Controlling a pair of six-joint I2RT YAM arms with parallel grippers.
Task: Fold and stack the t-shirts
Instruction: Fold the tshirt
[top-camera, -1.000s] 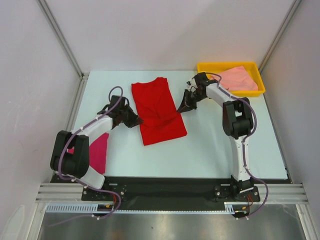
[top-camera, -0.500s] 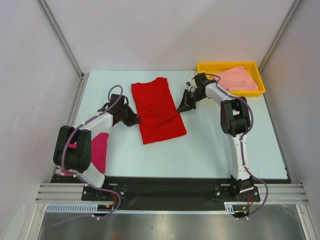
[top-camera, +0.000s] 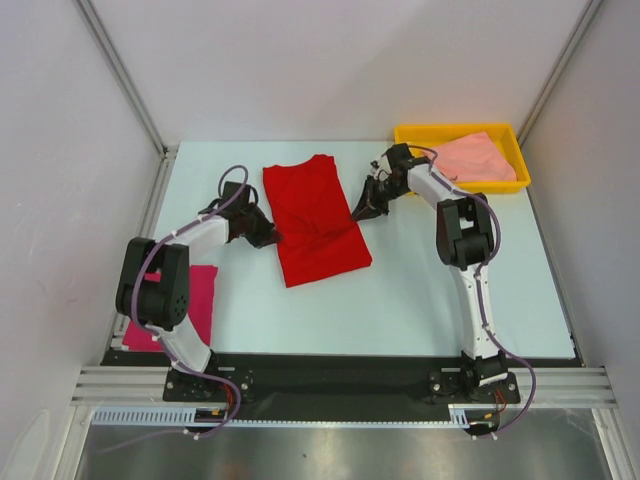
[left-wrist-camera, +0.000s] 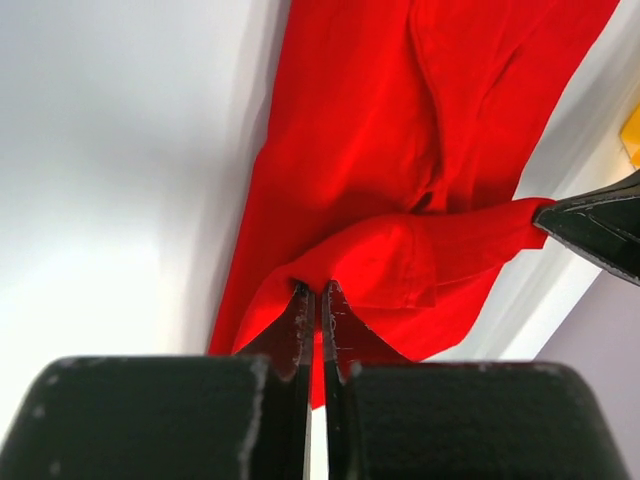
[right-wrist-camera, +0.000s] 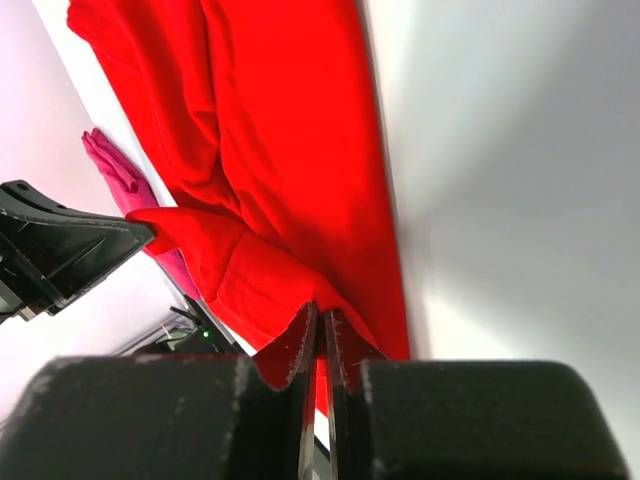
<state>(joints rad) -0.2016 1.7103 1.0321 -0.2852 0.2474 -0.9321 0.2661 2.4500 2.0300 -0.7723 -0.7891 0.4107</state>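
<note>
The red shirt lay lengthwise near the middle of the tabletop, its long axis running roughly from 12 o'clock to 6 o'clock. The left pincer sat at the shirt's 9 o'clock edge, its fingers pressed together on a fold of red cloth. Its wrist camera showed the cloth drawn up into a small peak between the tips. The right pincer sat at the 3 o'clock edge and was likewise pinching the red cloth, with a flap lifted off the tabletop at its tips. Between the two pincers the fabric bunched into a raised ridge across the shirt's lower half.

The magenta shirt lay at about 8 o'clock, beside the left arm's base and partly hidden under that arm. The salmon shirt lay inside the yellow tray at 2 o'clock, in the far right corner, well apart from the red shirt.
</note>
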